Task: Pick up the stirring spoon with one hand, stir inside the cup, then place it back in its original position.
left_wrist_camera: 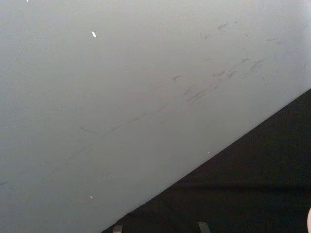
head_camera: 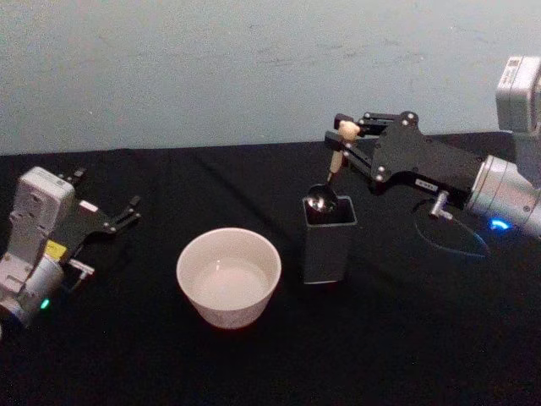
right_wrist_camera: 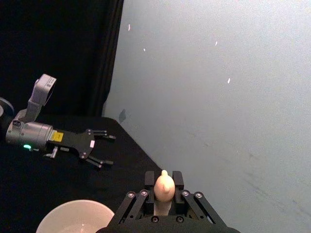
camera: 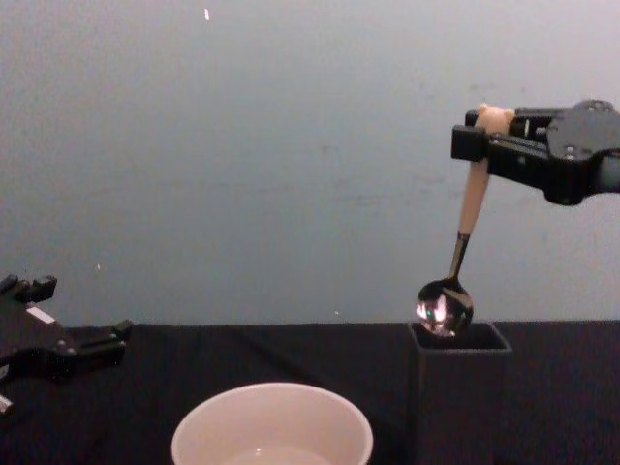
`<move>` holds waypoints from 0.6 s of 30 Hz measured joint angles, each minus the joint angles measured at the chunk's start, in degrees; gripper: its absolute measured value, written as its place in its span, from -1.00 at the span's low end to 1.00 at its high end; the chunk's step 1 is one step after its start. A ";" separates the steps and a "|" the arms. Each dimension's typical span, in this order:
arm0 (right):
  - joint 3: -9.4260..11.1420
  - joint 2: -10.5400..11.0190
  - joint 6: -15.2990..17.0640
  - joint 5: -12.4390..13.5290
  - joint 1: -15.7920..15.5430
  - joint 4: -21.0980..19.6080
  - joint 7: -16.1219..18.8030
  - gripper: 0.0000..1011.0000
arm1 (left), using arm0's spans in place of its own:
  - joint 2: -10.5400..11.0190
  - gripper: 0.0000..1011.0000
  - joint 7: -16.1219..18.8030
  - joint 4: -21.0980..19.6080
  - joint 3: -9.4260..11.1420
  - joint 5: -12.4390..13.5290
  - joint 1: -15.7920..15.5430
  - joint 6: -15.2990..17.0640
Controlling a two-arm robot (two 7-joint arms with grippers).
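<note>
Spoon (head_camera: 332,173) with slim beige bear-headed handle and shiny metal bowl hangs near-upright, handle top clenched in black two-fingered right gripper (head_camera: 343,134), bowl just above mouth of dark grey square holder (head_camera: 328,245); wide cream round cup (head_camera: 226,315) sits just left of holder, black left gripper (head_camera: 108,193) idle far left of holder, fingers spread.

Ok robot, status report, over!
Right gripper shut on spoon, its bowl just over holder mouth. Left gripper open, parked far left. Cup sits between, left of holder.
</note>
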 joint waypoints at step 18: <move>-1.23 -0.33 2.41 -0.66 -1.02 2.41 -1.29 -0.58 | 0.00 0.98 0.00 0.00 0.00 0.00 0.00 0.00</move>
